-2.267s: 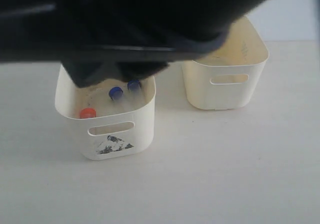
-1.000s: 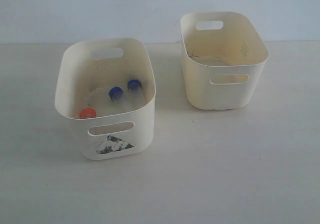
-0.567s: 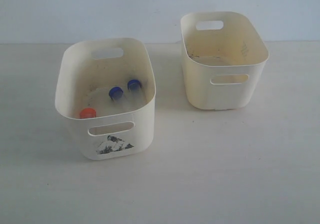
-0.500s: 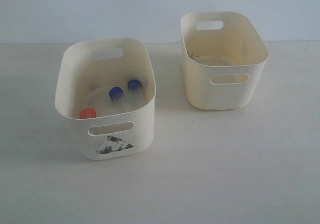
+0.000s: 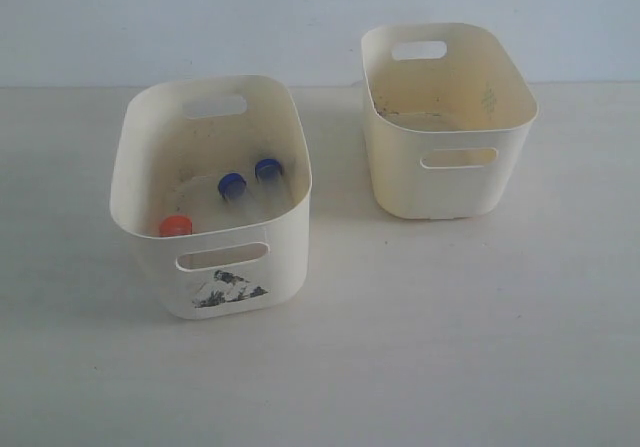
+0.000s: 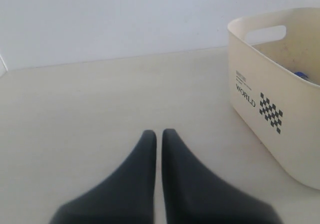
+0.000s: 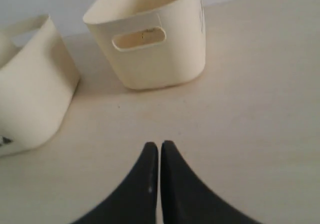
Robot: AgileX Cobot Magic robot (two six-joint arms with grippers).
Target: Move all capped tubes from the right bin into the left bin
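The left bin (image 5: 150, 147), cream with a torn grey-black sticker on its front, holds three capped tubes: one with an orange-red cap (image 5: 176, 226) and two with blue caps (image 5: 232, 185) (image 5: 268, 170). The right bin (image 5: 505, 82) shows only a bare floor inside. Neither arm appears in the exterior view. My left gripper (image 6: 158, 134) is shut with nothing in it, over bare table beside the left bin (image 6: 280, 98), where a blue cap (image 6: 300, 75) peeks over the rim. My right gripper (image 7: 159, 146) is shut and empty, in front of the right bin (image 7: 160, 53).
The bins stand apart on a pale table, with a white wall behind. The left bin's side (image 6: 265, 108) carries black print and a checker mark. The sticker bin's corner (image 7: 30, 98) sits beside the right bin in the right wrist view.
A dark arm that covered the top of the exterior view 2.3 s ago has left it. Over the last second nothing on the table has moved; the tubes lie as before.
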